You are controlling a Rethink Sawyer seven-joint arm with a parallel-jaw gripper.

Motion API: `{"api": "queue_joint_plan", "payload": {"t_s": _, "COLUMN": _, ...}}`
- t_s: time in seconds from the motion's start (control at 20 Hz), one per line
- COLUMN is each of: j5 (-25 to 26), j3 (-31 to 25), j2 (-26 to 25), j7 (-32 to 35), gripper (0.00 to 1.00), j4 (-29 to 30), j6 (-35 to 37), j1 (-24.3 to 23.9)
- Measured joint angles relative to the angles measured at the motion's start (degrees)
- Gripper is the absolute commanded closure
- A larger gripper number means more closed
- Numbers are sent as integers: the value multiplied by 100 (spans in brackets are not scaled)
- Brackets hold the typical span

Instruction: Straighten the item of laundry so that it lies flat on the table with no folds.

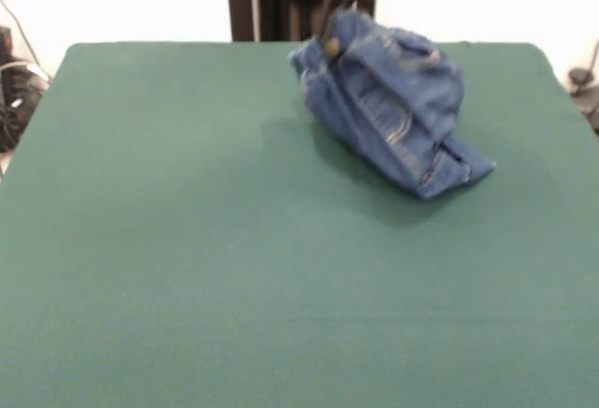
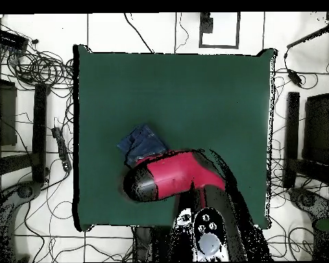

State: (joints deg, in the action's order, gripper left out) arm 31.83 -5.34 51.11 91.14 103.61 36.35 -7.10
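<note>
**Jeans bunched and lifted over the table**

The gripper (image 1: 329, 17) comes down from the red arm (image 2: 177, 174) and its dark tips meet the top of the jeans (image 1: 388, 99), where the cloth rises to a peak around them; they appear pinched on the denim, though the fingers themselves are largely hidden by fabric. The jeans hang from that peak as a crumpled heap, folded over on themselves, with pale stitching lines running down the middle and a lower corner trailing out onto the table (image 1: 187, 240). In the overhead view only a blue corner of the jeans (image 2: 142, 144) shows beyond the arm, against the green top, left of its centre. Cables (image 2: 37, 65) lie on the floor beside the table.
</note>
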Motion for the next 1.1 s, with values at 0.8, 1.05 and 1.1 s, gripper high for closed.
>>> {"api": "queue_joint_plan", "payload": {"t_s": 0.8, "j5": -585, "j3": 1492, "j2": 1652, "j7": 1131, "gripper": 100, "j4": -279, "j6": 2907, "j1": 1748}}
{"api": "queue_joint_plan", "payload": {"t_s": 1.05, "j5": -994, "j3": 1594, "j2": 1880, "j7": 1486, "gripper": 100, "j4": -421, "j6": 3359, "j1": 1840}}
{"api": "queue_joint_plan", "payload": {"t_s": 1.1, "j5": -1147, "j3": 1593, "j2": 1891, "j7": 1514, "gripper": 100, "j4": -426, "j6": 3360, "j1": 1799}}
